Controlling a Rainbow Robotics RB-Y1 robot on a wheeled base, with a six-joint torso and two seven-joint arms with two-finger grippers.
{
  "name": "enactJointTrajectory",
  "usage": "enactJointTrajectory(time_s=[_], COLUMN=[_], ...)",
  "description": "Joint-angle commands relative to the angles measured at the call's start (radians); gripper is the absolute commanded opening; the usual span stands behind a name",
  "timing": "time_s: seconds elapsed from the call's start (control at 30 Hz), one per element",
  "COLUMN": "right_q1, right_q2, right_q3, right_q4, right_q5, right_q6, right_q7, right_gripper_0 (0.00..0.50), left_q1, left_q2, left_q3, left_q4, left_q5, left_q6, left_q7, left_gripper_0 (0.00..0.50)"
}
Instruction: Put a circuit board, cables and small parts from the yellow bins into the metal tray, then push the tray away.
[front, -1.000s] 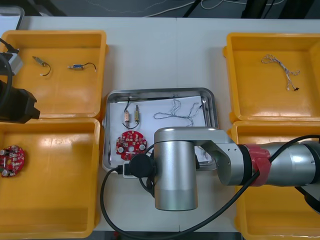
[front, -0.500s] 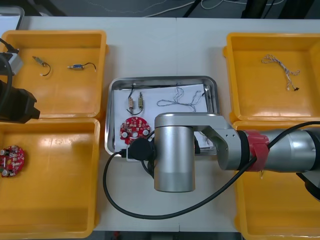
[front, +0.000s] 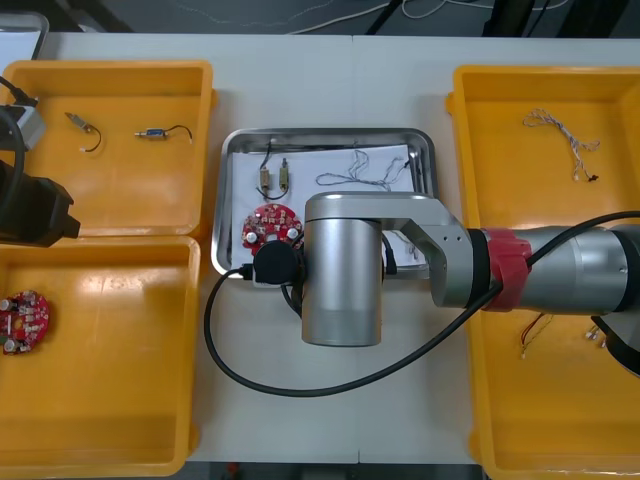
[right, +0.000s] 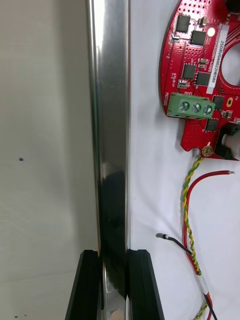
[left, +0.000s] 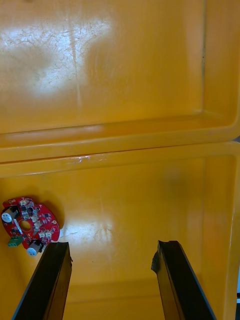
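- Looking down from the front camera, I have the right arm (front: 345, 270) reaching across the middle of the table, covering the near edge of the metal tray (front: 320, 133).
- On the right wrist camera, the right gripper (right: 115, 282) is clamped on the tray's shiny near rim, one black finger on either side of it.
- Inside the tray, on its white lining, I see a red circuit board (front: 271, 226), two small metal parts (front: 273, 180) beyond it, and a blue and white cable (front: 365, 178) toward the far right corner.
- A green and yellow cable (right: 192, 200) runs from beside the board toward the fingers, with a thin black cable (right: 175, 242) next to it.
- The left gripper (left: 112, 280) hangs over the near left yellow bin (front: 100, 400), fingers spread wide with nothing between them.
- A second circuit board (front: 24, 322) lies in that bin, close to one finger.
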Motion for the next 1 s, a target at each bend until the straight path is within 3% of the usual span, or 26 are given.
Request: enactJointTrajectory(time_s=[0.03, 1.0], right_q1=[-0.084, -0.182], right_q2=[-0.014, -0.019], right_q3=[0.007, 0.005], right_q4=[0.037, 0.211], right_q5=[-0.027, -0.025], right_q6=[-0.026, -0.164], right_q7=[0.004, 0.142], right_gripper_0=[0.0, 0.0], left_q1=[0.023, 0.023], left_q2=[0.043, 0.043], left_q3=[0.032, 0.032], left_q4=[-0.031, -0.031], left_q5=[-0.009, -0.009], left_q6=[0.006, 0.006], left_q7=[0.02, 0.02], left_gripper_0=[0.5, 0.5])
